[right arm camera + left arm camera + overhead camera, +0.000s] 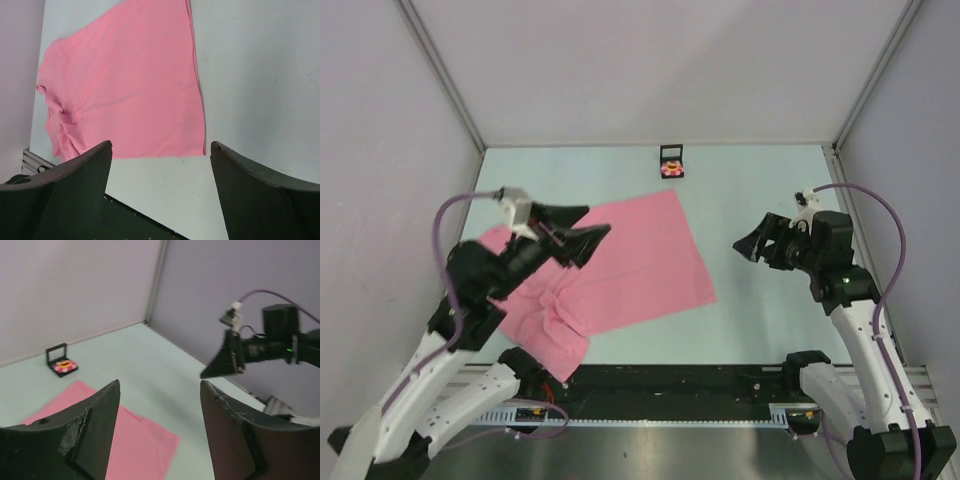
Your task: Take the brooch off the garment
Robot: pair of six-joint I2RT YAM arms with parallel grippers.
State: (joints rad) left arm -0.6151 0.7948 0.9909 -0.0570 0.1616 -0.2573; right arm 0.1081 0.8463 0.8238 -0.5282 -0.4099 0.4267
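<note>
Evidently the removal step is finished, or nearly so. The tiny flower-shaped brooch with pink petals and a yellow-red centre (671, 171) is seen lying in the small black square frame box (671, 153) at the far edge of the pale table (770, 180). It is well apart from the large, thin, plain pink fabric garment (630, 260). No pin can be made out on the garment, which is spread flat with its rumpled end toward the left arm's base.

The left gripper (597, 221) is held above the left part of the cloth, with its jaws parted and nothing between them. The right gripper (748, 236) is held over bare table to the right of the cloth, likewise spread wide and empty.

Little is judged to be left of the task. The next move is judged to call only for both arms to be drawn back, without the cloth being dragged or the box knocked.
</note>
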